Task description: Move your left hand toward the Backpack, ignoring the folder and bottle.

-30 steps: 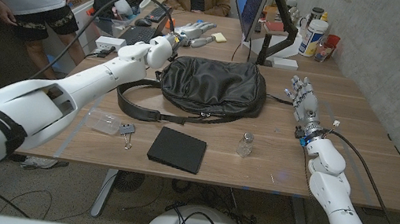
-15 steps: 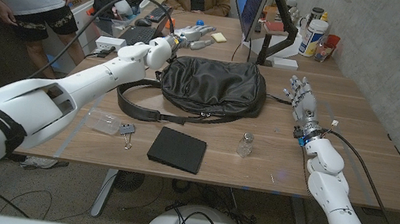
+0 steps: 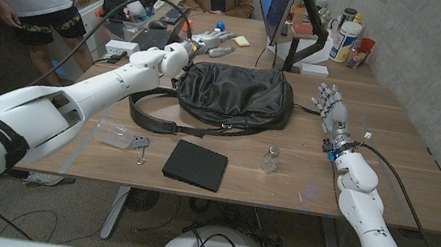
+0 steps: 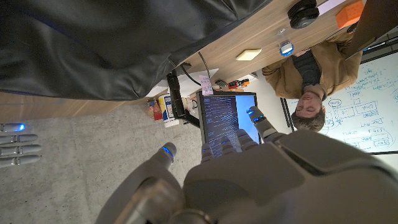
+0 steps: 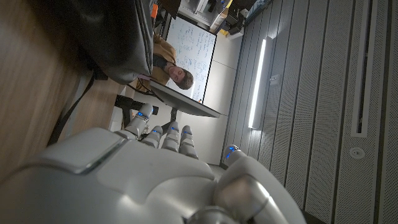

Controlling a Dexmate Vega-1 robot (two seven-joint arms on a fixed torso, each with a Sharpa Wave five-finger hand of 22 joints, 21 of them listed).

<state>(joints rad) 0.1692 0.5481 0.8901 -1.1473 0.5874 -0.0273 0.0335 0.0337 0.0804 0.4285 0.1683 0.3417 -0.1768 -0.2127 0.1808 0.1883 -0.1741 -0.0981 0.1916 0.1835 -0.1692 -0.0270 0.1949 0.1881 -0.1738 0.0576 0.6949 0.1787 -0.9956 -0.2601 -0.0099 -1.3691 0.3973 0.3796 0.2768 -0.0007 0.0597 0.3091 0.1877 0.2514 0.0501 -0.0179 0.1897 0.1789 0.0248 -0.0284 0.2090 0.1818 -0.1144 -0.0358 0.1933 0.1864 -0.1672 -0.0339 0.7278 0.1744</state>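
- The backpack (image 3: 234, 93), black and slumped, lies at the table's (image 3: 367, 198) middle, its strap (image 3: 151, 119) looping toward the robot's left.
- The left hand (image 3: 213, 40) hangs in the air past the backpack's far left corner, fingers apart and holding nothing; its wrist view shows the bag's (image 4: 106, 43) leather close by, just off the fingertips (image 4: 166, 151).
- The right hand (image 3: 331, 107) stands well off to the bag's right, fingers straight, slightly spread, empty.
- The folder (image 3: 196, 165) and small bottle (image 3: 270, 159) lie on the near side, apart from the bag and from both hands.
- Judgement: the reach looks nearly done, though the hand sits beyond the bag rather than over it.
- To finish well, bring the hand back and down toward the bag's top, slowly, fingers kept loose.
- Keep the forearm high over the strap, away from the clutter (image 3: 235, 40) behind.
- Leave the right arm parked.
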